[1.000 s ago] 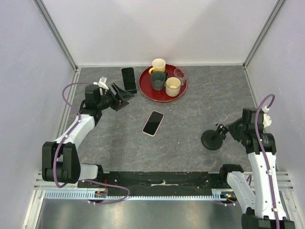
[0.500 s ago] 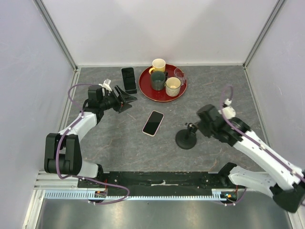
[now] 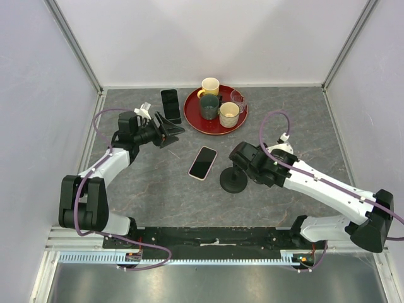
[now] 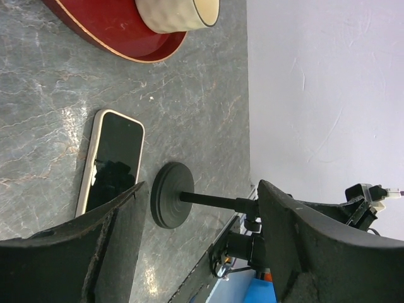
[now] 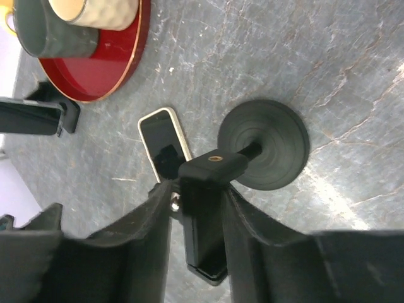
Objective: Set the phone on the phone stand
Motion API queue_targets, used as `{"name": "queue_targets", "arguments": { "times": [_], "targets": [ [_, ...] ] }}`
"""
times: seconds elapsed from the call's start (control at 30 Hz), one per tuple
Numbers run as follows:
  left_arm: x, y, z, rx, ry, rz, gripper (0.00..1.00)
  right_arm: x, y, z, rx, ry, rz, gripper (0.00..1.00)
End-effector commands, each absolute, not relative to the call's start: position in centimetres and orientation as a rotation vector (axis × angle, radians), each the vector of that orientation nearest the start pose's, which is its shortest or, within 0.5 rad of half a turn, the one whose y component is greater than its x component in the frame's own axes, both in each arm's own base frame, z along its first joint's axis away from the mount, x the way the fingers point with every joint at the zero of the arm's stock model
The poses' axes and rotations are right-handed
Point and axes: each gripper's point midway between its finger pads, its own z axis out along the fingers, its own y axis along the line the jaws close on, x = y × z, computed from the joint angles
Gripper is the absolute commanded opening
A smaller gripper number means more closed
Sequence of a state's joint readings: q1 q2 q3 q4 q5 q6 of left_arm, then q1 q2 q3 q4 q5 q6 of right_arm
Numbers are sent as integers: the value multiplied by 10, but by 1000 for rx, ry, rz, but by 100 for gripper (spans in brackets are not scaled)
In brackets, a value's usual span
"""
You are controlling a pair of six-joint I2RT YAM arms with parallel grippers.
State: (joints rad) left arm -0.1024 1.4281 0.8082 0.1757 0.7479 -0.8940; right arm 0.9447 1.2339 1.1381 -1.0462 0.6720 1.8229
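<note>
The phone, black screen with a cream edge, lies flat mid-table; it also shows in the left wrist view and the right wrist view. The phone stand, a round black disc base with a post, stands just right of the phone. My right gripper is partly open around the stand's holder, with the base on the table. My left gripper is open and empty, up and left of the phone, near an all-black slab.
A red tray at the back centre holds a yellow mug, a dark green mug, a cream cup and a small glass. Grey walls close in the table on three sides.
My right arm has carried the phone stand leftward across the table from the right side to just beside the phone. My left gripper has shifted slightly to the right.
</note>
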Motion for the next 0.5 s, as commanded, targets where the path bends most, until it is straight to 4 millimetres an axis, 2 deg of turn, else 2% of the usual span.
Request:
{"name": "queue_targets", "arguments": {
  "times": [0.0, 0.07, 0.1, 0.13, 0.17, 0.2, 0.27, 0.3, 0.33, 0.4, 0.47],
  "targets": [
    [349, -192, 201, -251, 2088, -1435, 78, 246, 201, 214, 1190, 1967, 448, 56],
    [348, -194, 203, -236, 2076, -1437, 79, 249, 204, 226, 1053, 1982, 471, 68],
    [347, -195, 204, -229, 2073, -1439, 79, 249, 203, 228, 978, 1996, 460, 77],
    [345, -198, 205, -216, 2073, -1446, 79, 248, 203, 236, 905, 2002, 477, 81],
    [343, -200, 205, -200, 2073, -1452, 79, 253, 214, 248, 832, 1983, 540, 85],
    [340, -207, 206, -171, 2076, -1462, 79, 249, 211, 241, 620, 2041, 459, 91],
    [335, -215, 208, -106, 2072, -1463, 79, 242, 216, 251, 463, 2042, 523, 96],
    [329, -224, 209, -63, 2077, -1479, 79, 237, 209, 240, 332, 2067, 461, 98],
    [327, -229, 213, -28, 2070, -1489, 79, 231, 203, 245, 286, 2057, 471, 98],
    [315, -242, 219, 77, 2060, -1519, 78, 224, 190, 238, 219, 2067, 422, 98],
    [307, -251, 223, 169, 2038, -1503, 77, 218, 174, 247, 170, 2029, 409, 98]
  ]
}}
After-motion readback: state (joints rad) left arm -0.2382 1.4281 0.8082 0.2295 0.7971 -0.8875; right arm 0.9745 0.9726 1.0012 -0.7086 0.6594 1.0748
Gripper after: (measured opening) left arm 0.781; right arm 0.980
